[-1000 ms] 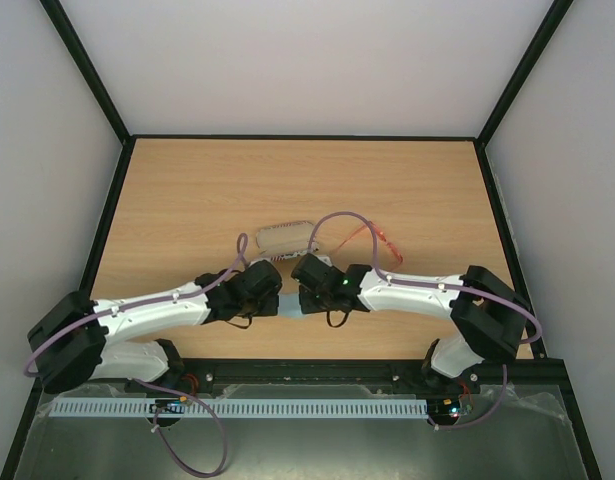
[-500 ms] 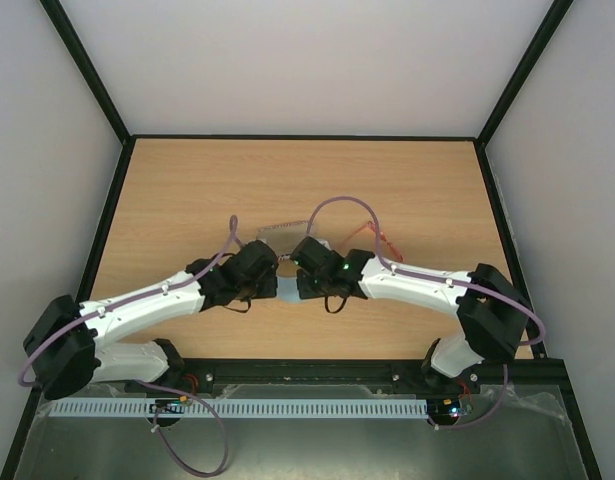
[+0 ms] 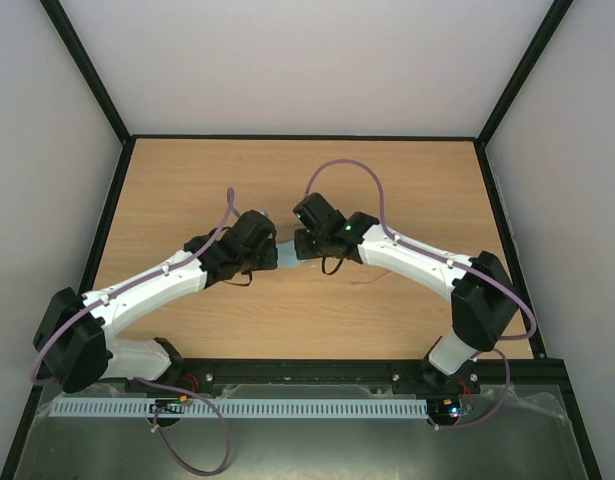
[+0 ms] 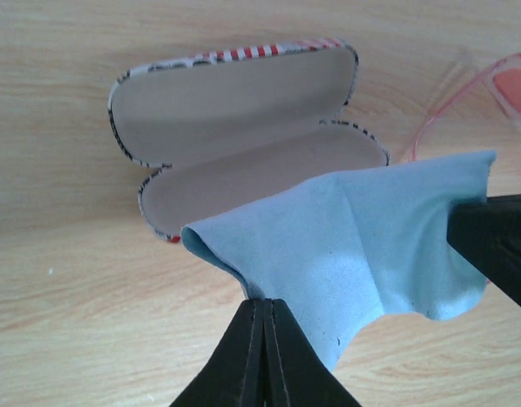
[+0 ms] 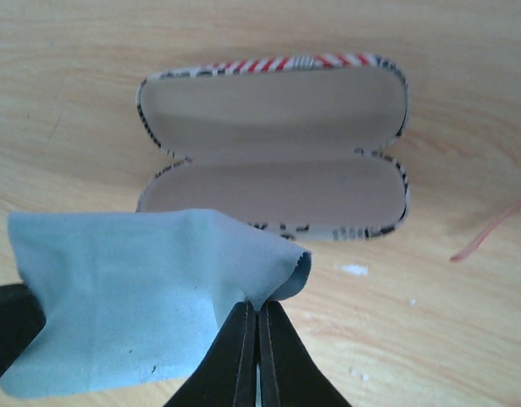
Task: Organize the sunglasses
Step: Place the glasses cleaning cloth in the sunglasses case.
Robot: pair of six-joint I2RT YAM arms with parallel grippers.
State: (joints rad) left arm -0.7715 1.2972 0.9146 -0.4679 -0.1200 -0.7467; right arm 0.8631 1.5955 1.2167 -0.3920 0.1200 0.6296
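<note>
**Sunglasses wait beside the case as both arms grip the cloth**

Sunglasses [image 4: 512,89] are lying on the desk [image 3: 187,190], just off the right end of the case [image 4: 243,136], and nothing is touching them. The left wrist view catches one orange-tinted lens and a thin pink-red rim. The right wrist view gives only a slim temple arm at its right edge. From overhead, the right arm [image 3: 417,262] hides nearly all of them.

And the case is wide open! Both pale grey halves face up, hinge side away from the arms, red and white stripes showing along the lid's outer edge. Nothing lies inside it.

All the action is on the light blue cloth [image 4: 362,246]. The left jaws are pinched fully together on its near edge, and the right jaws are clamped tight on the opposite corner. The cloth hangs between them in soft folds. Seen from the left wrist, it overlaps the right part of the case's near half; whether it touches the case, I can't tell. Overhead, the two wrists meet nose to nose at mid-desk, with a sliver of blue between them.
</note>
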